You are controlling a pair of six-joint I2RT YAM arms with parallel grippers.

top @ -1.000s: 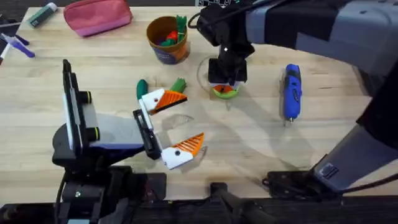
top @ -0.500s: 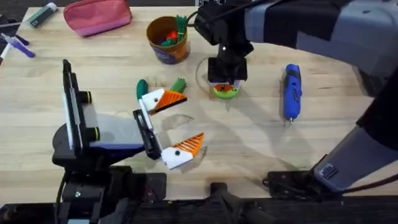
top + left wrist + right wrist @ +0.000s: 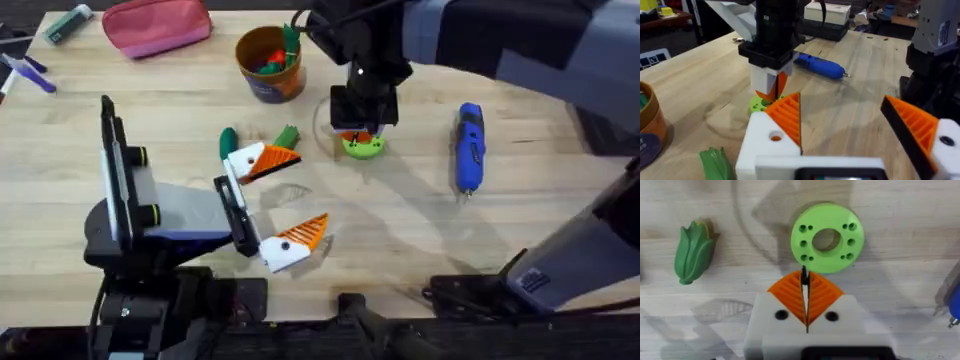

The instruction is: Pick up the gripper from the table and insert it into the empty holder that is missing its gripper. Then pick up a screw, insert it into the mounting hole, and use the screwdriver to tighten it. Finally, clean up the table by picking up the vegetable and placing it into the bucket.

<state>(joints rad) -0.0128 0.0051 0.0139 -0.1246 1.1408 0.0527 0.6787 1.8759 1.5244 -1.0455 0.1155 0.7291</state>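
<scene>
The right arm reaches across the pale wooden worktop (image 3: 420,230), its white-and-orange claw (image 3: 805,287) poised just over the near rim of the round green plastic disc with a centre hole (image 3: 826,237). Its ribbed orange pads are pressed together, and a thin dark sliver shows at their tips. This may be a screw, but it is too small to be sure. The step looks like the screw pick-up.

To do it well, lift straight up clear of the disc, keep the pinch firm and the sliver upright, then carry it left and near towards the dark mounting hole (image 3: 775,136) in the white finger base.

The left claw (image 3: 305,195) rests spread wide on the near-left of the worktop. Both of its blocky white plastic finger bases (image 3: 283,255) carry an orange ribbed wedge tip (image 3: 312,232), so the fingertip piece seems seated — which base was the empty one I cannot tell.

The blue pen-shaped electric screwdriver (image 3: 469,148) lies right of the disc, well apart. The green leafy toy vegetable (image 3: 692,252) lies to the disc's left. The round orange-brown cup with a dark label band (image 3: 268,62) stands far-left of the disc.

The right arm's wrist hides part of the disc from above, and whether any screw sits in the disc's small holes is unclear.
</scene>
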